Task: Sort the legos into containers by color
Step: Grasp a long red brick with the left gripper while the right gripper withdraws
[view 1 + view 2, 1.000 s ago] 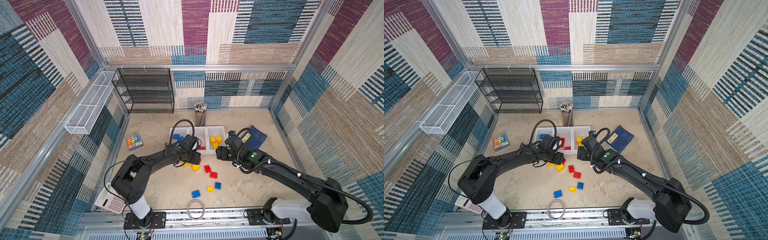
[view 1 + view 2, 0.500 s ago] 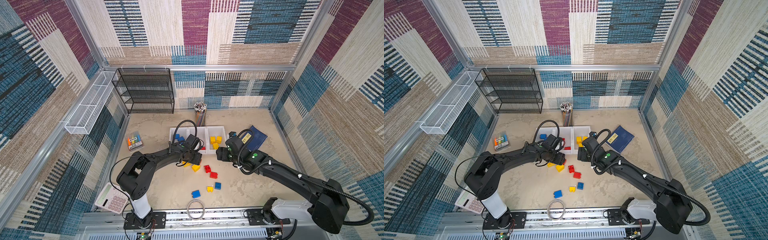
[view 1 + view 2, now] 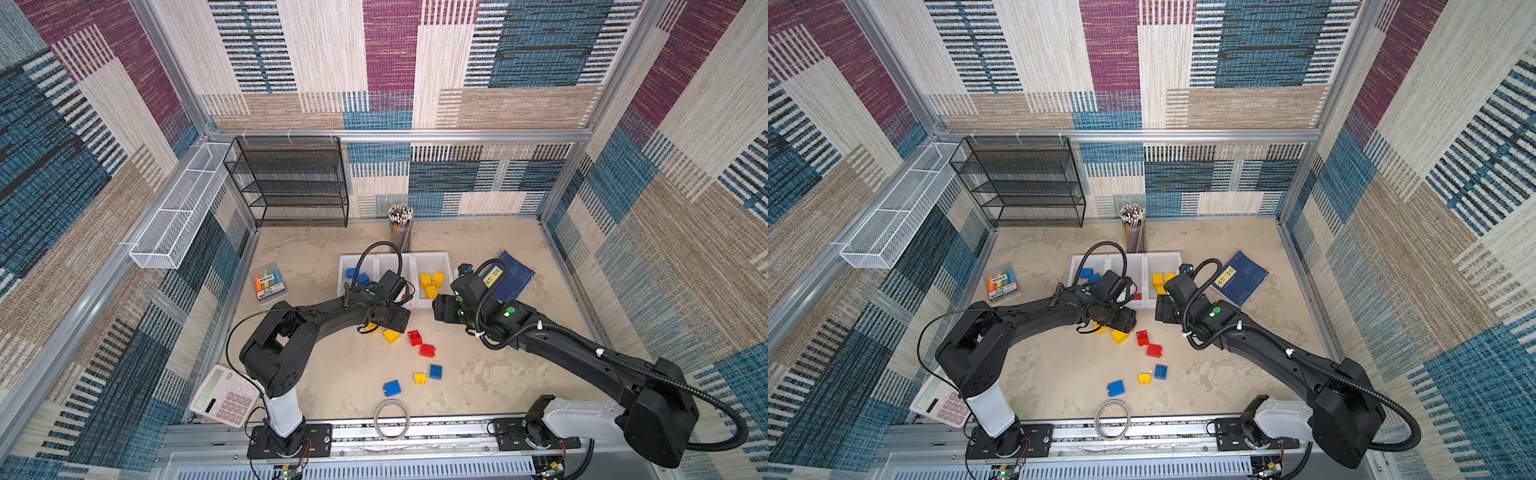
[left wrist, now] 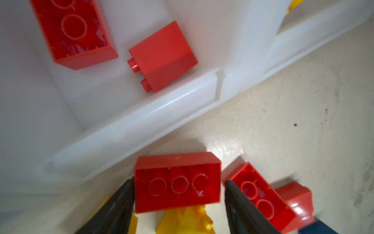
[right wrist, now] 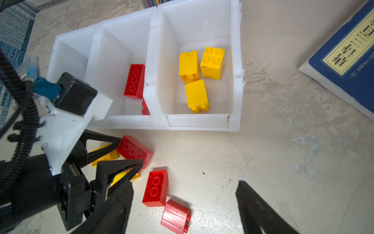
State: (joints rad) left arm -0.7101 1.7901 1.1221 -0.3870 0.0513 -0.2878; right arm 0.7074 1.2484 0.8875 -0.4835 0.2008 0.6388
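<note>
My left gripper (image 4: 179, 182) is open, low in front of the middle container (image 4: 141, 119), its jaws straddling the short ends of an oblong red lego (image 4: 182, 160). One finger touches it and a sliver of gap shows at the other. That lego rests on yellow ones (image 4: 186, 218). My right gripper (image 5: 184, 194) hangs open and empty over the table by two loose red legos (image 5: 155, 188). In both top views the containers (image 3: 432, 259) (image 3: 1163, 259) hold blue (image 3: 357, 276), red (image 3: 1137, 296) and yellow (image 3: 430, 280) legos. Several more lie loose (image 3: 419, 377).
A blue book (image 3: 513, 274) lies right of the containers and a pencil cup (image 3: 401, 226) stands behind them. A highlighter pack (image 3: 269, 284) and a calculator (image 3: 224, 395) are on the left. A cable coil (image 3: 390, 417) sits at the front edge. A black rack (image 3: 291, 183) stands at the back left.
My left gripper's jaws have widened a little around the red lego and its arm has shifted slightly. The right arm has hardly moved.
</note>
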